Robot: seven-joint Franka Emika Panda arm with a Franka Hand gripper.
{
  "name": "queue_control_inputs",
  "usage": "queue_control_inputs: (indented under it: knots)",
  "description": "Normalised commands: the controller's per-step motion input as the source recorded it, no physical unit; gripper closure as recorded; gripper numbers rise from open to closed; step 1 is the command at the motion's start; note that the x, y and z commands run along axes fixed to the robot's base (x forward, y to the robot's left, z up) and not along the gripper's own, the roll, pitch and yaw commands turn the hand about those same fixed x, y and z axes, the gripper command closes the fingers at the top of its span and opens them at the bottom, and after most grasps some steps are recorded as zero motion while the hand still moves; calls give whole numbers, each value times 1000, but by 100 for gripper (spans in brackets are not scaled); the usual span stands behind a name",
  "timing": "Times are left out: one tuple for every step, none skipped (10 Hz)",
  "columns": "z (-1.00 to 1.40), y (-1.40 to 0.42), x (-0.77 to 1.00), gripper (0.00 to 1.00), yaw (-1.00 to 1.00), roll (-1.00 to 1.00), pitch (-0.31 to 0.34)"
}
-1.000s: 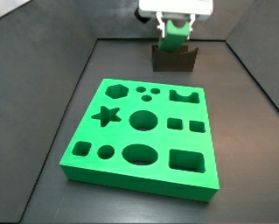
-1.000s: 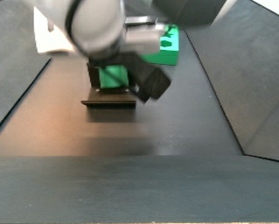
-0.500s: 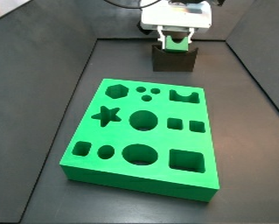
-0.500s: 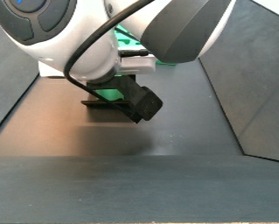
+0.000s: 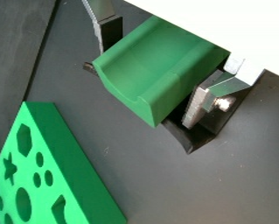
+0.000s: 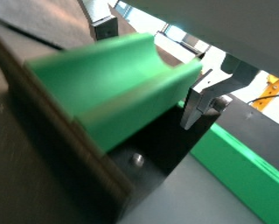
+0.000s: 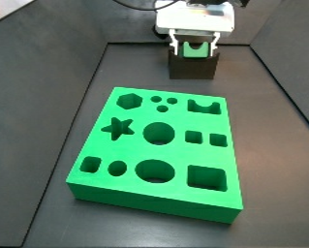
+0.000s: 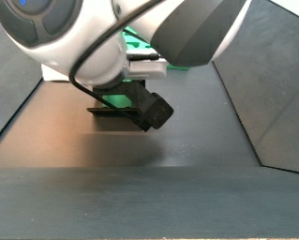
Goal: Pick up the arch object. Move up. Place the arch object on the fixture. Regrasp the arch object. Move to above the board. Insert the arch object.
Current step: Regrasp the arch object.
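In both wrist views the green arch object (image 5: 148,61) (image 6: 101,83) lies between the silver fingers (image 5: 207,98) of my gripper (image 5: 153,79), curved notch showing. The jaws are open at its two ends. It sits low on the dark fixture (image 5: 195,136) (image 6: 148,171). In a side view my gripper (image 7: 196,44) is right on top of the fixture (image 7: 196,66) at the far end of the floor, and the arch shows between the fingers. The green board (image 7: 157,145) lies nearer, apart from the gripper. In a side view the arm hides most of the fixture (image 8: 114,112).
The board's holes (star, hexagon, circles, squares, oval, arch) face up; its edge shows in both wrist views (image 5: 37,179) (image 6: 240,166). Dark walls (image 7: 66,107) slope up round the black floor. A dark wrist camera block (image 8: 152,112) hangs by the fixture.
Since one second ago my gripper came down with the arch object onto the fixture. Over the last half second the jaws have opened.
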Motion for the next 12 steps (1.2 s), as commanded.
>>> queue_control_inputs:
  knots:
    - [1000, 3, -7, 0, 25, -20, 9]
    - [1000, 1, -27, 0, 28, 11, 24]
    - [1000, -1, -29, 0, 21, 33, 36]
    - [1000, 0, -35, 0, 18, 44, 50]
    - [882, 1, -37, 0, 9, 49, 64]
    - [640, 3, -30, 0, -3, 56, 79]
    - [461, 3, -28, 0, -12, 56, 84]
    - [218, 6, -22, 0, -28, 49, 81]
    - [853, -816, -96, 0, 20, 1000, 45]
    - [801, -798, -84, 0, 19, 1000, 44]
    - [662, -643, -102, 0, 19, 1000, 32]
    - [483, -491, -117, 0, 18, 1000, 24]
